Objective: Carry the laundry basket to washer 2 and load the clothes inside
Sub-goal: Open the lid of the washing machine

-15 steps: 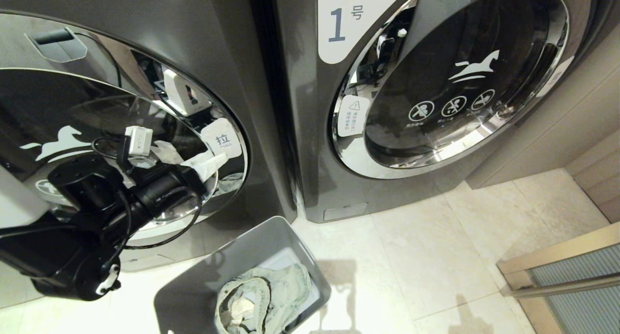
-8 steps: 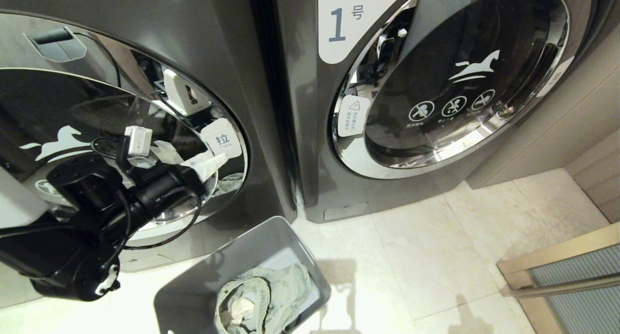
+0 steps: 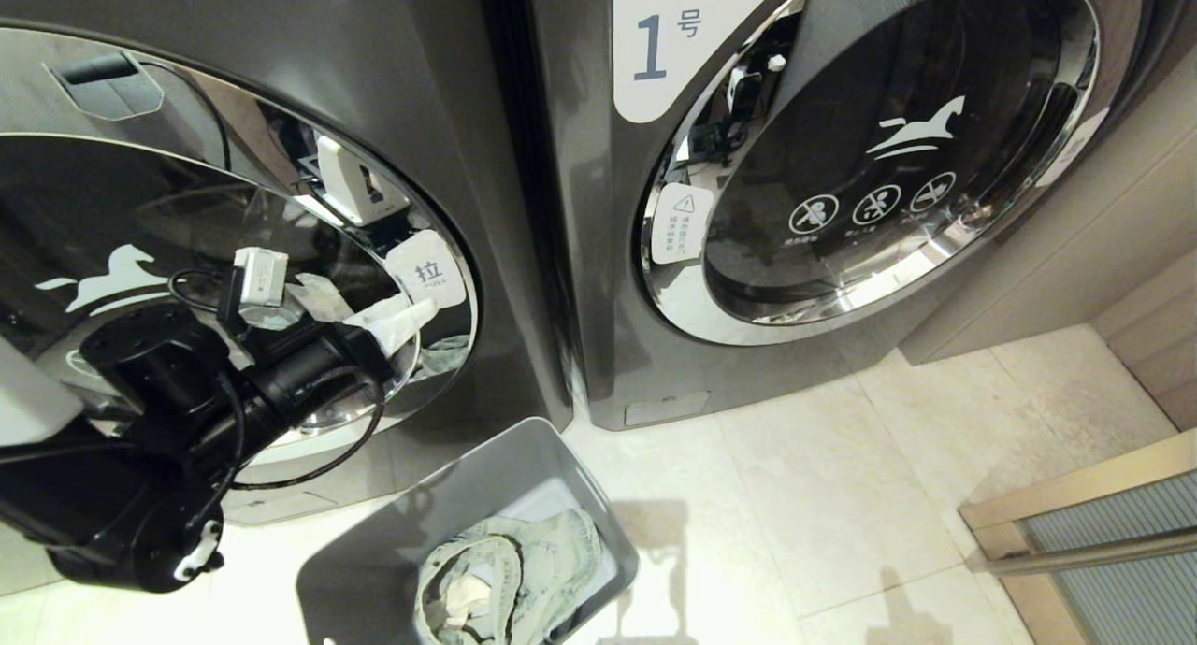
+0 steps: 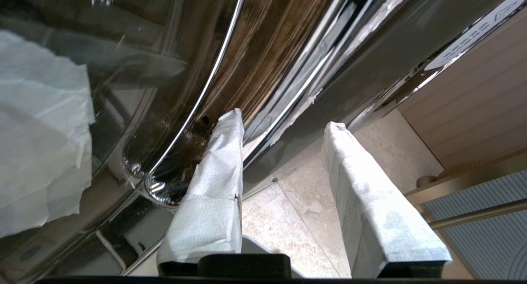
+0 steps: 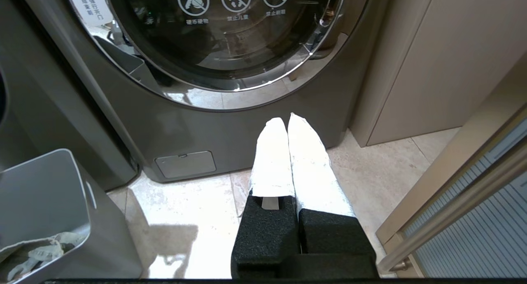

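Left gripper (image 4: 284, 123) spread at door (image 3: 187, 252) rim; your fingertip (image 4: 230, 119) may slip off chrome, door stays closed.

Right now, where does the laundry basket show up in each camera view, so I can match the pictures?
Head view: the laundry basket sits on the floor at the bottom, left of centre, below the left washer's door, clothes inside.
Left wrist view: only a sliver of grey rim at the bottom, likely the basket; I cannot be sure.
Right wrist view: bottom left corner.
Shared landmark: the pale tiled floor.
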Controlling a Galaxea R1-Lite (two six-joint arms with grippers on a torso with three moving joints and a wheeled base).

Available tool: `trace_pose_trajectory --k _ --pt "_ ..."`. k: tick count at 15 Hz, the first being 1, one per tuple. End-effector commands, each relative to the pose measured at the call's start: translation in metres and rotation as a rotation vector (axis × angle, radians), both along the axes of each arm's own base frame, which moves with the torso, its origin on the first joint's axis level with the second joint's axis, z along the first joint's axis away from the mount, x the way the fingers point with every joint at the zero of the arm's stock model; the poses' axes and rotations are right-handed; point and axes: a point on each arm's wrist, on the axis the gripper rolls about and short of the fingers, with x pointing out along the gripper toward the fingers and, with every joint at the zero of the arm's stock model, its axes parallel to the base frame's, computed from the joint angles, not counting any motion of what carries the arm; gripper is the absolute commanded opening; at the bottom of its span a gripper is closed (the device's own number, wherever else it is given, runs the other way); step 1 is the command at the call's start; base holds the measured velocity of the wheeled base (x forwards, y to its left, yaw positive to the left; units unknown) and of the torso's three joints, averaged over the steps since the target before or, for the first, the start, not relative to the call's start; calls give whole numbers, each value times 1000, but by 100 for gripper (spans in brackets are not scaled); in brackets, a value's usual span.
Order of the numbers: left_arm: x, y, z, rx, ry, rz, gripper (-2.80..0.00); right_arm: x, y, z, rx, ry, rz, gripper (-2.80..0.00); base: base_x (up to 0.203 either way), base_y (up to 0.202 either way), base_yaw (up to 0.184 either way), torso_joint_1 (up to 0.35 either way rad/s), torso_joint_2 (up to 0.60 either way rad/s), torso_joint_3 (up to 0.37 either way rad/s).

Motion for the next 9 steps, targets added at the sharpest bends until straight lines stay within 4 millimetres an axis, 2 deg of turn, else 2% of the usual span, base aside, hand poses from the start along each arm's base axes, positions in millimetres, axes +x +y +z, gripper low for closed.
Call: trace_pose_trajectory --k 1,9 --pt "-8 -20 1 -2 -3 -74 -280 4 0 -11 0 39 1 -280 0 0 0 0 0 0" --pt "-13 -14 -2 3 15 -44 -280 4 0 -11 0 39 1 -280 0 0 0 0 0 0"
